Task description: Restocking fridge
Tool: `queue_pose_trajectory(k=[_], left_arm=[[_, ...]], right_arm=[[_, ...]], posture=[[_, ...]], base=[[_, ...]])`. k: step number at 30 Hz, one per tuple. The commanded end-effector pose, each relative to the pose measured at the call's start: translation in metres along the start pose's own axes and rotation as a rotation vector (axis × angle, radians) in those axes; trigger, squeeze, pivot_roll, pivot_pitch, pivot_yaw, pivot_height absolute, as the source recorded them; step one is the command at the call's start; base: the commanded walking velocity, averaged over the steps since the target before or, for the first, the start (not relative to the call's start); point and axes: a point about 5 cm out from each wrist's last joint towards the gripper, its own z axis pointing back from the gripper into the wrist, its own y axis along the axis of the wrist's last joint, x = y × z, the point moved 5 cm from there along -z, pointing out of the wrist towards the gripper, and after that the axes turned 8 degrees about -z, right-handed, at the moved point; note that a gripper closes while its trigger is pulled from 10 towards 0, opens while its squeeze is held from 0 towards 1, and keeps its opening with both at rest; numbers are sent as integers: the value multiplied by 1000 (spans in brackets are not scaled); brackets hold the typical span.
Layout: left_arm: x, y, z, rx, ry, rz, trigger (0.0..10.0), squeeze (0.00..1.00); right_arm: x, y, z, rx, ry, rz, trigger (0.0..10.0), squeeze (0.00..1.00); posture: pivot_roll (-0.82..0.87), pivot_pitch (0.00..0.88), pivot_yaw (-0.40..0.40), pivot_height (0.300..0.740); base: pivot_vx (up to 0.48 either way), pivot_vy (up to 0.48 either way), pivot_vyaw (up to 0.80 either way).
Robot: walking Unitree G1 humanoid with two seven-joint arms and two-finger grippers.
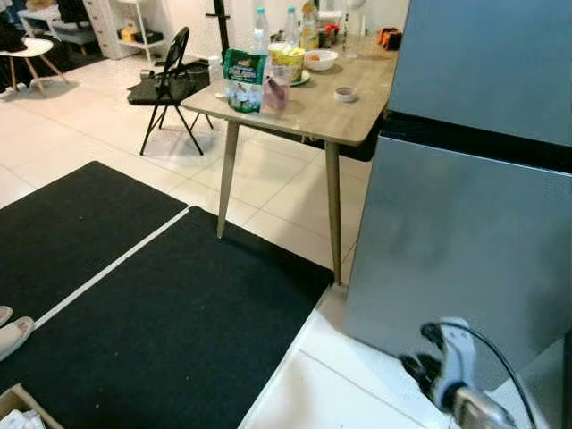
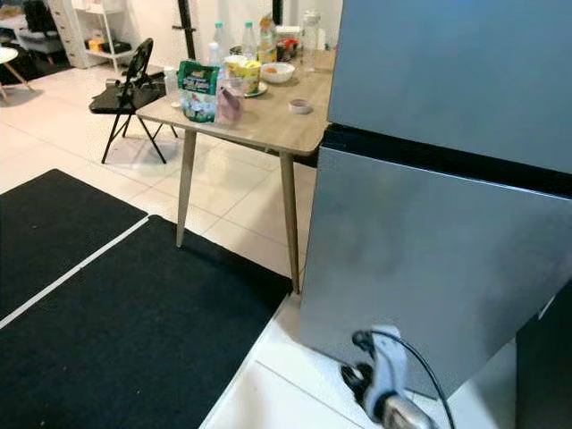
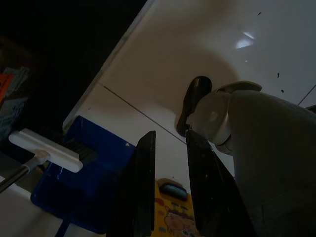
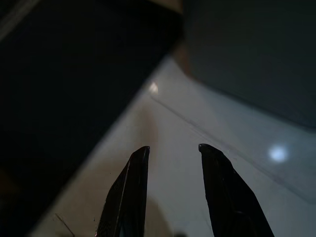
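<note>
The grey fridge (image 1: 465,223) stands at the right with both doors shut. Beside it, a wooden table (image 1: 313,112) carries a green snack bag (image 1: 244,80), clear bottles (image 1: 260,27), a white bowl (image 1: 320,59) and a small round tub (image 1: 345,93). My right arm (image 1: 456,375) hangs low in front of the fridge's bottom door. In the right wrist view my right gripper (image 4: 174,147) is open over the white floor, holding nothing. My left gripper (image 3: 170,134) hangs open and empty above the floor, beside my own leg (image 3: 256,148).
Black mats (image 1: 161,322) cover the floor to the left of the fridge. A black folding chair (image 1: 170,80) stands beyond the table. A person's shoe (image 1: 13,332) and a cardboard box (image 1: 18,411) sit at the lower left. A blue dustpan (image 3: 84,177) and a yellow pack (image 3: 170,212) lie below the left gripper.
</note>
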Motion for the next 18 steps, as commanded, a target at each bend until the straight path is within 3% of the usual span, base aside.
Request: queue_pose_trajectory(k=[1,13,18], left_arm=[[-7,-13,4,-52,7,-30,10000,0],[-14,-1,3,-31,11,-58,10000,0],[-13,-2,3,-33,6,-54,10000,0]], right_arm=[[12,-32,9,-98,-73,-8,10000,0],[32,-100,41,-281,-194,-17,10000,0],[35,-114,49,-325,-215,-9,10000,0]], posture=[[-63,93,17,740],[-35,111,43,740],[-33,115,50,740]], base=[[0,0,0],[0,0,0],[0,0,0]])
